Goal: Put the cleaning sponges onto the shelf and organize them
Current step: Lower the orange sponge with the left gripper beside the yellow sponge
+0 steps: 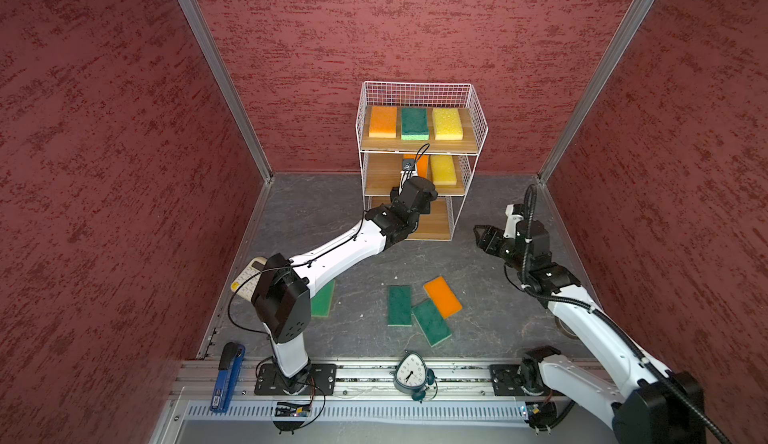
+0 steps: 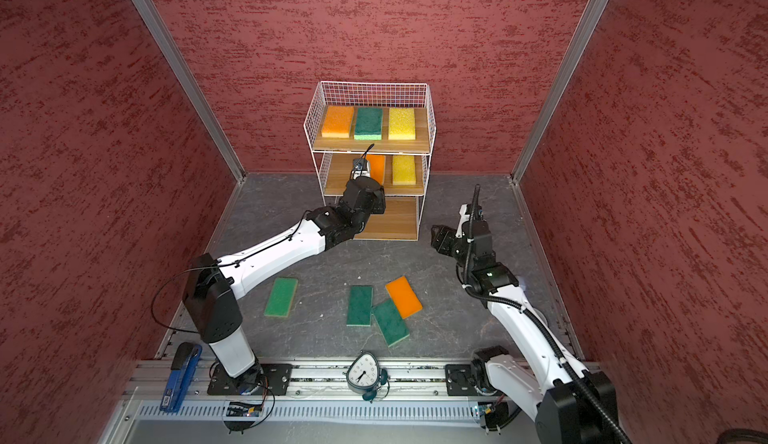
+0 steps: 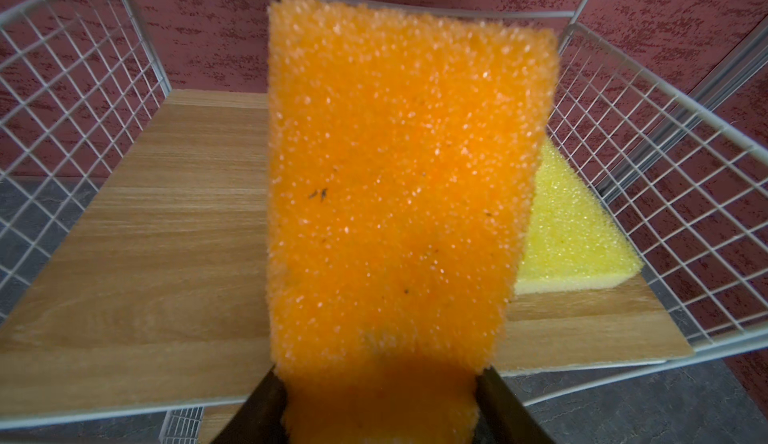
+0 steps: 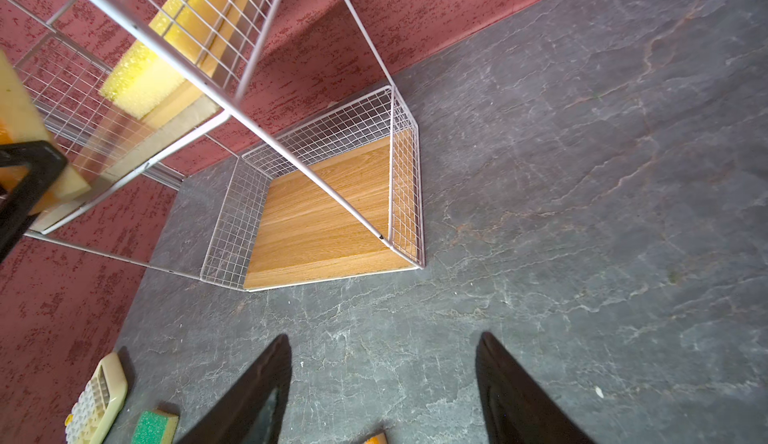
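The shelf (image 1: 476,130) stands against the back wall. Its top board carries an orange sponge (image 1: 383,121), a green one (image 1: 414,123) and a yellow one (image 1: 447,123). On the middle board lies a yellow sponge (image 1: 443,169). My left gripper (image 3: 379,373) reaches into that tier, shut on an orange sponge (image 3: 395,180) held tilted above the board, left of the yellow sponge (image 3: 569,229). On the floor lie three green sponges (image 2: 281,297) (image 2: 360,305) (image 2: 390,322) and an orange one (image 2: 404,297). My right gripper (image 4: 384,338) hangs open over bare floor, right of the shelf.
A cream calculator (image 1: 249,279) lies by the left wall, partly under my left arm. A clock (image 1: 411,373) and a blue tool (image 1: 226,375) sit on the front rail. The shelf's bottom board (image 4: 332,221) holds nothing. Red walls close in three sides.
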Robot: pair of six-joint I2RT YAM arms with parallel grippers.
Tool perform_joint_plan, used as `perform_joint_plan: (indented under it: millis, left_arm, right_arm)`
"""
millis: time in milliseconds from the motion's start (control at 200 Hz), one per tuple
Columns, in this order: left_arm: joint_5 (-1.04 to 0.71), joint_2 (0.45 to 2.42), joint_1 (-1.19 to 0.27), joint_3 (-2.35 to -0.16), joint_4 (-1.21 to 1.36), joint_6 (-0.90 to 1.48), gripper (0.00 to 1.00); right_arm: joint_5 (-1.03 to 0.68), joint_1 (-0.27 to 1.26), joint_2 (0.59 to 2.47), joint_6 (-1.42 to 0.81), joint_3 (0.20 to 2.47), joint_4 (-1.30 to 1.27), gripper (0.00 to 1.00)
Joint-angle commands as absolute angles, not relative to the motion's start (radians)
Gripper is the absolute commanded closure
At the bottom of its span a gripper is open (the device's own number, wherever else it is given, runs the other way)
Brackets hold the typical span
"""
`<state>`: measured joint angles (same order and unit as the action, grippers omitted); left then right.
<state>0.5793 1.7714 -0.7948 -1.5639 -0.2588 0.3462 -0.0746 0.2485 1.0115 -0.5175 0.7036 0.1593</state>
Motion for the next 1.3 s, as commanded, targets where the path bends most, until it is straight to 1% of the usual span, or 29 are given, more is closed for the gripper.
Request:
perform_joint_plan:
  millis: [0, 361, 576, 777, 892, 1087, 1298]
  left_arm:
    - [0.6, 1.784, -0.786, -1.588, -0.213, 0.337, 0.42]
    - [0.617, 1.807, -0.777, -1.59, -0.163, 0.334, 0.42]
    - [0.595, 1.841, -0.761, -1.624, -0.203, 0.356, 0.41]
    - [0.598, 1.864, -0.759, -1.653, -0.224, 0.367, 0.39]
    - [0.595, 1.885, -0.749, -1.687, -0.271, 0.392, 0.36]
    - [0.57, 1.898, -0.751, -1.706, -0.286, 0.396, 0.36]
    - [0.591, 1.898, -0.764, -1.707, -0.287, 0.394, 0.31]
  right_arm:
    - [-0.084, 0.244, 0.997, -0.526, 0.693, 0.123, 0.29]
    - [-0.089, 0.243, 0.995, -0.523, 0.692, 0.12, 0.29]
    - [-0.091, 0.243, 0.995, -0.524, 0.69, 0.118, 0.29]
    - [-0.091, 0.244, 0.993, -0.525, 0.688, 0.118, 0.29]
    - [-0.092, 0.244, 0.992, -0.526, 0.686, 0.118, 0.29]
    - [-0.092, 0.242, 0.989, -0.528, 0.683, 0.116, 0.29]
    - [-0.094, 0.243, 0.986, -0.529, 0.681, 0.113, 0.29]
